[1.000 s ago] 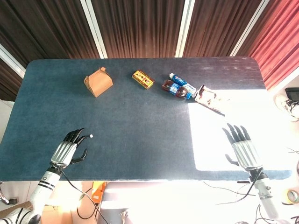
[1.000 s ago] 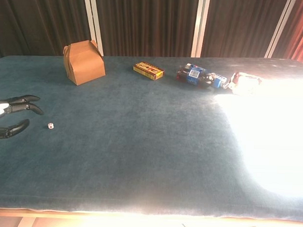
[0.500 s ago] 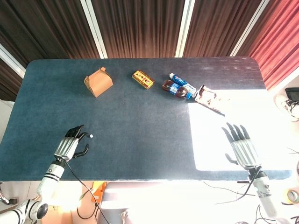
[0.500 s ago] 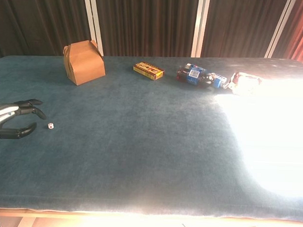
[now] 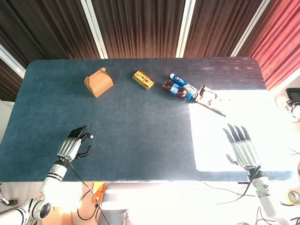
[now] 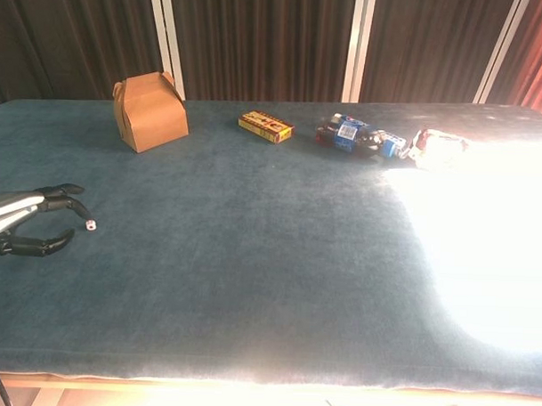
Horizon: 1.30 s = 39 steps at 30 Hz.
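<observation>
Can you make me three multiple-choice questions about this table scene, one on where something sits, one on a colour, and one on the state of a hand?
1. Where does the small white die lie?
A. Just off the left hand's fingertips
B. Beside the right hand
C. On top of the brown box

2. What colour is the table cover?
A. Red
B. Dark blue
C. White

3. How is the right hand?
A. Gripping the toothpaste
B. Curled into a fist
C. Flat, fingers apart, holding nothing

Answers:
1. A: in the chest view the die sits by the fingertips of the left hand, far from the brown box.
2. B: the cloth reads dark blue in both views.
3. C: the head view shows it spread in the sunlit patch, well short of the toothpaste.
</observation>
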Motion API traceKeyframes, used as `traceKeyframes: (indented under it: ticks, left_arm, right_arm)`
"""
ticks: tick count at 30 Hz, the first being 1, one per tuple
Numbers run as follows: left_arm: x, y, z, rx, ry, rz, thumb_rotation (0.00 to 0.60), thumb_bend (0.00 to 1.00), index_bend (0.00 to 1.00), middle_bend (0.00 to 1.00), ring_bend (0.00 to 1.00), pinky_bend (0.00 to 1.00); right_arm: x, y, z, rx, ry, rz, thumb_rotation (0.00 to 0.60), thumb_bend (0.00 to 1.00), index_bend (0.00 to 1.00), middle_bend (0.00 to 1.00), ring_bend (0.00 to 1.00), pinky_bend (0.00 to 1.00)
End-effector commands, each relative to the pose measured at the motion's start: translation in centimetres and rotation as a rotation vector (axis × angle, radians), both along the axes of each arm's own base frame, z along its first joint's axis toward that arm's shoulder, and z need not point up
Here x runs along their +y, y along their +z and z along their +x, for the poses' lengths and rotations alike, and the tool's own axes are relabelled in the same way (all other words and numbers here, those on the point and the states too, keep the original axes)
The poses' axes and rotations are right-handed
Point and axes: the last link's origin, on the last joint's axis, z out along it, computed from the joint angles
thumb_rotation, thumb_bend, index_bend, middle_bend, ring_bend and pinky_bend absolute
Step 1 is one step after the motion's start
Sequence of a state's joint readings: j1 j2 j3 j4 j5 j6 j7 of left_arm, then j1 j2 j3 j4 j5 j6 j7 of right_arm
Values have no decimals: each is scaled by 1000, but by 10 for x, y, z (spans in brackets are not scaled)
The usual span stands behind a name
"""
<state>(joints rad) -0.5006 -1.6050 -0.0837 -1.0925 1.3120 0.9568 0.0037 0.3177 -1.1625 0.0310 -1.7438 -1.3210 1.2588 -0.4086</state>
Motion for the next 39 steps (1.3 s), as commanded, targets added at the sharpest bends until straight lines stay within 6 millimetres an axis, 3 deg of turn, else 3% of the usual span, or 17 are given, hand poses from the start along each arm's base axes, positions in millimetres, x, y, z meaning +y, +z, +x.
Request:
traceKeyframes:
  ticks: [1, 15, 39]
  left_arm:
    - [0, 0, 1, 1, -3, -1, 233, 500, 277, 0, 0, 107]
    - [-3, -4, 4, 18, -12, -19, 284, 500, 277, 0, 0, 107]
    - [2, -3, 1, 12, 6, -16, 308, 501, 277, 0, 0, 107]
  right_arm:
    - [0, 0, 0, 2, -3, -1, 600, 229, 0, 0, 0, 0]
    - [-2, -2, -3, 11, -22, 5, 600, 229, 0, 0, 0, 0]
    - [-2, -1, -5, 14, -32, 9, 600, 229, 0, 0, 0, 0]
